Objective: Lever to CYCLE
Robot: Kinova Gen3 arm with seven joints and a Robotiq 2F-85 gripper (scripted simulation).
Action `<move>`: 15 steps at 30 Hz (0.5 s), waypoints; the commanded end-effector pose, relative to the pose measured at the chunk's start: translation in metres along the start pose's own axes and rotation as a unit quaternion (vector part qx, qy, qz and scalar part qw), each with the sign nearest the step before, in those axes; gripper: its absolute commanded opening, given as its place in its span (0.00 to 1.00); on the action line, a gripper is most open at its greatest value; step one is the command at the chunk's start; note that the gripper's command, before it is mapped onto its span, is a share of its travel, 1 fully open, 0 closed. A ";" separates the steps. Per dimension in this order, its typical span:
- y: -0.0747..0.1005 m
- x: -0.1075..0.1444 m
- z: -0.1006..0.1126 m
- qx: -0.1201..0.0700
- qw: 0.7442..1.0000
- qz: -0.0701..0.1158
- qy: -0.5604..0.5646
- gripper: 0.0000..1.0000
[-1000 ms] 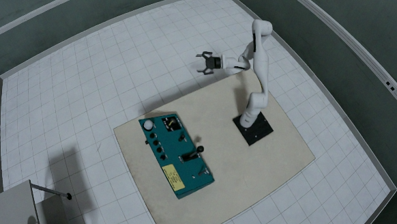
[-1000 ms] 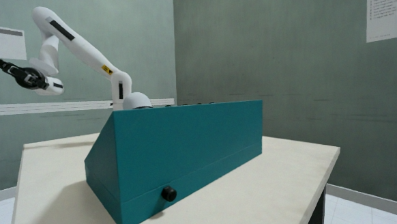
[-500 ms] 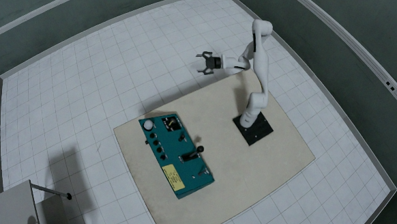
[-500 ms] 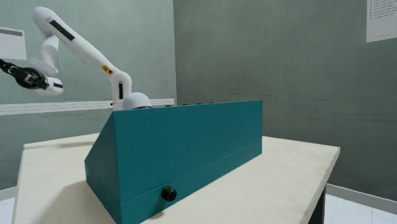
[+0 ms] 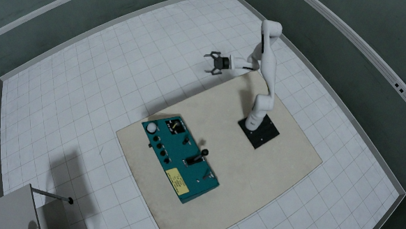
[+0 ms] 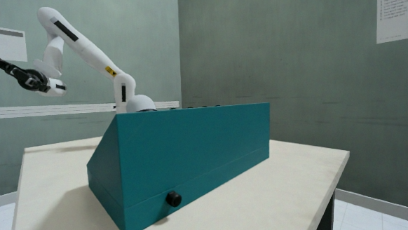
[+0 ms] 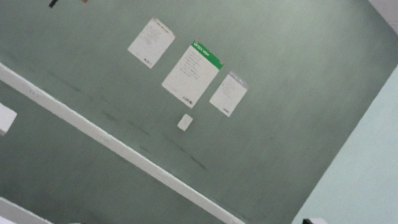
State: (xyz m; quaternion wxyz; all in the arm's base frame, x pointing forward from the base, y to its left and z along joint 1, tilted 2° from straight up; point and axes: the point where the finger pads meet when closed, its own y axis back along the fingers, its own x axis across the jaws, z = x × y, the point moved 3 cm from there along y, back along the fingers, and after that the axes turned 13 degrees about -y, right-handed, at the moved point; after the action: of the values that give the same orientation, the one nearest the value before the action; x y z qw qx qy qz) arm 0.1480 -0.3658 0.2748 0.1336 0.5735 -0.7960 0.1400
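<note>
A teal console (image 5: pixel 179 158) lies on the beige table, seen from above in the top view. Its black ball-topped lever (image 5: pixel 200 156) stands near the console's right side, leaning toward the upper right. My gripper (image 5: pixel 211 63) is open and empty, held high and far from the console, beyond the table's far edge, pointing sideways. In the exterior view only the console's plain back (image 6: pixel 186 158) shows, and the gripper (image 6: pixel 10 71) is at the far left, partly cut off. The wrist view shows only a wall with paper sheets.
The console also carries a white dome (image 5: pixel 151 128), a dial gauge (image 5: pixel 175 126), a row of black knobs (image 5: pixel 161 148), a small toggle (image 5: pixel 185 140), a yellow label (image 5: pixel 176 181) and a black knob on its back (image 6: pixel 173 198). The arm's black base (image 5: pixel 258 130) stands right of the console.
</note>
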 end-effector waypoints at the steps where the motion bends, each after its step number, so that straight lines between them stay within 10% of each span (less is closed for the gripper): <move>1: 0.016 0.004 -0.002 -0.009 1.000 0.002 0.024 1.00; 15: 0.106 0.011 -0.006 -0.077 0.988 0.004 0.135 1.00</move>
State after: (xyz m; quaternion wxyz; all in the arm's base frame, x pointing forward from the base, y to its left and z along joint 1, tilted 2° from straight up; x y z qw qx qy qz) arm 0.0722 -0.3507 0.2768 0.2451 0.5437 -0.7878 0.1541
